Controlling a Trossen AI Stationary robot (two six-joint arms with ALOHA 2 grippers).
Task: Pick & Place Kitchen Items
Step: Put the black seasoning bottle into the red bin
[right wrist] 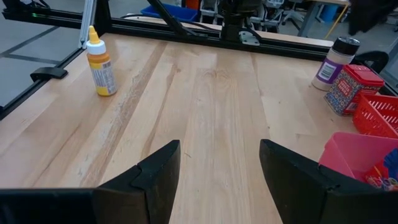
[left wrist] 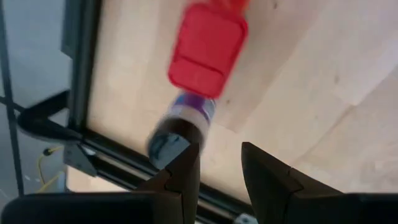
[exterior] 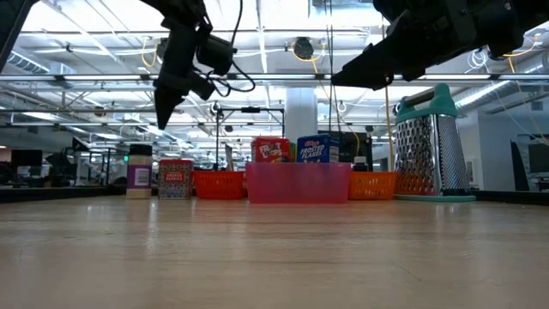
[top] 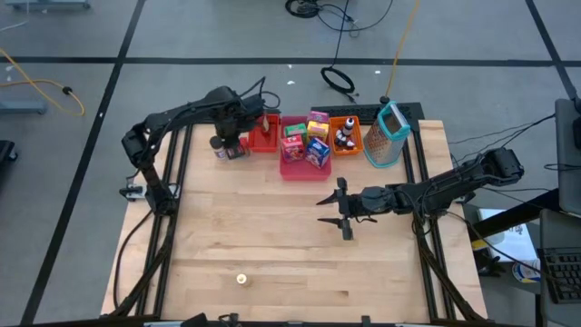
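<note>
Currently my left gripper (top: 221,143) hangs above the far left part of the table (top: 272,245), over the dark-capped shaker (left wrist: 180,121) and the red tin (left wrist: 208,48) that stand side by side just left of the red tray (top: 265,136). Its fingers (left wrist: 186,171) stand a little apart with nothing between them; the wrist view looks straight down on the shaker's cap just ahead of the fingertips.

My right gripper (top: 343,211) is held over the middle of the table, in front of the pink tray (top: 300,166), fingers wide apart and empty.

Items: pink tray holds a red-fronted box (exterior: 271,150) and a blue cereal box (exterior: 318,148), both upright. Orange tray (top: 346,136) sits touching its right side with a small bottle (top: 343,136) inside. A metal grater (top: 388,136) stands right of that. A yellow squeeze bottle (right wrist: 101,63) stands alone, well apart, near the front edge of the table.
</note>
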